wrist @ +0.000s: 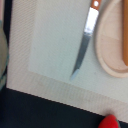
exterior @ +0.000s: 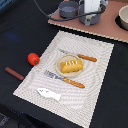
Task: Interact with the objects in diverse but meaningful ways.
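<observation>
Dark tabletop (exterior: 15,30), pale placemat (exterior: 95,65) laid with toy food, arm up at the far edge.

The fingers (exterior: 90,17) hung at the tabletop's far edge beside the blue-grey pot (exterior: 68,8) on a tan board (exterior: 107,27); I could not tell whether they were wide or narrow, and nothing showed held in them. The bread loaf (exterior: 71,65) sat on a plate (exterior: 63,59) mid-mat, well apart from the fingers, between a knife (exterior: 65,79) and a second utensil (exterior: 80,56). The tomato (exterior: 33,58) and sausage (exterior: 14,73) lay off the mat's edge on the exterior view's left, the fish (exterior: 48,93) near the mat's near corner. The wrist view showed a knife blade (wrist: 85,42), a plate rim (wrist: 102,55) and a red scrap (wrist: 111,121), probably the tomato. Risks, as I judged: a descent toward the loaf could clip a knife or tip the plate; the round tomato could roll when nudged.
</observation>
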